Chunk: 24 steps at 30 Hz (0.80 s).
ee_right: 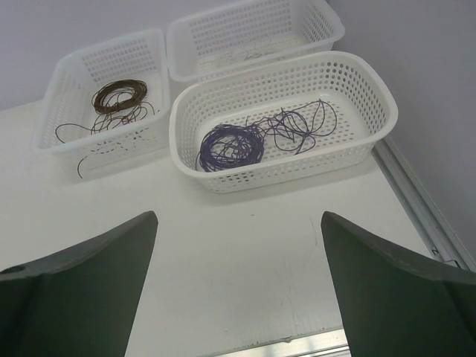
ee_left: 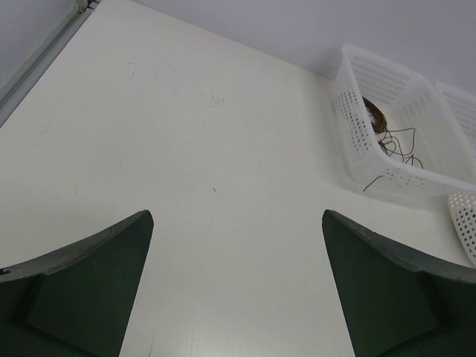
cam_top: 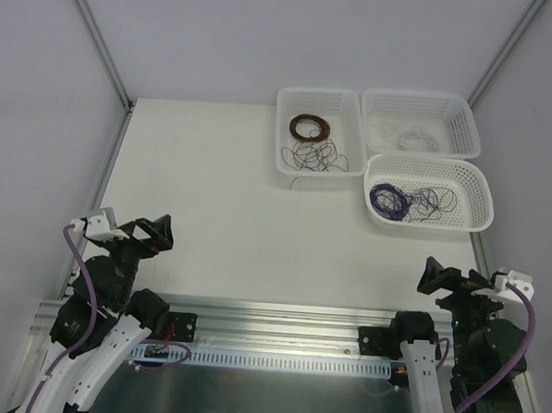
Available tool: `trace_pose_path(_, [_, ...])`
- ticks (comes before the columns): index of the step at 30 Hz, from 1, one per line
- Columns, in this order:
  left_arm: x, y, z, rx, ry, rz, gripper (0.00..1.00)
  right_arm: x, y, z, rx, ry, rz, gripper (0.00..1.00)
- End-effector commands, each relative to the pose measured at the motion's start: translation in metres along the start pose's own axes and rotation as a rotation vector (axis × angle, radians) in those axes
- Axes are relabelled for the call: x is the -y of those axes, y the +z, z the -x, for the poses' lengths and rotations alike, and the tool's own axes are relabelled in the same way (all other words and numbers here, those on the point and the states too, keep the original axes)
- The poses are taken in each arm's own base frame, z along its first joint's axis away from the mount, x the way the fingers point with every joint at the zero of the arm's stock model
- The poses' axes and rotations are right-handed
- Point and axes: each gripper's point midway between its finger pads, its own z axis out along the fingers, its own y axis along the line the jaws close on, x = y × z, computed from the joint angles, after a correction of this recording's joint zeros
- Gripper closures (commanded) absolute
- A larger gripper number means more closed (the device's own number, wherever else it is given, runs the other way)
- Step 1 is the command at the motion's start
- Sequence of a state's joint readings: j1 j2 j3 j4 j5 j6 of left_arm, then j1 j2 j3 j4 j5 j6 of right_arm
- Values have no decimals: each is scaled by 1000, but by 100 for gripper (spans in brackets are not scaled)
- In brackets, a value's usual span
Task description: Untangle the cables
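Loose thin purple cable strands (cam_top: 434,202) lie in the near right basket (cam_top: 480,194) beside a wound purple coil (cam_top: 387,200). They also show in the right wrist view (ee_right: 301,123). Loose dark strands (cam_top: 316,158) lie in the left basket (cam_top: 284,133) in front of a round brown coil (cam_top: 310,128); one end hangs over the basket's front wall. My left gripper (cam_top: 163,234) is open and empty above the table's near left (ee_left: 236,223). My right gripper (cam_top: 427,275) is open and empty at the near right (ee_right: 238,219), well short of the baskets.
A third white basket (cam_top: 461,124) at the back right holds a pale, faint cable. Grey walls and metal frame rails close in the table's sides and back. A metal rail (cam_top: 280,313) runs along the near edge by the arm bases.
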<state>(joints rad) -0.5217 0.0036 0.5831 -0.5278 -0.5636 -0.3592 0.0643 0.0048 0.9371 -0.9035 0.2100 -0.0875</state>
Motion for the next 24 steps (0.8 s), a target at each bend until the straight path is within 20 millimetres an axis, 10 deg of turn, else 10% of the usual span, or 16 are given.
trace_pose_path(1, [-15,-15,17,114,-71,20,1,6,-14,10,105,20,-6,3])
trace_pose_path(24, [-17,-11,13,99,-86,50,1,5,-11,11,112,28,0,3])
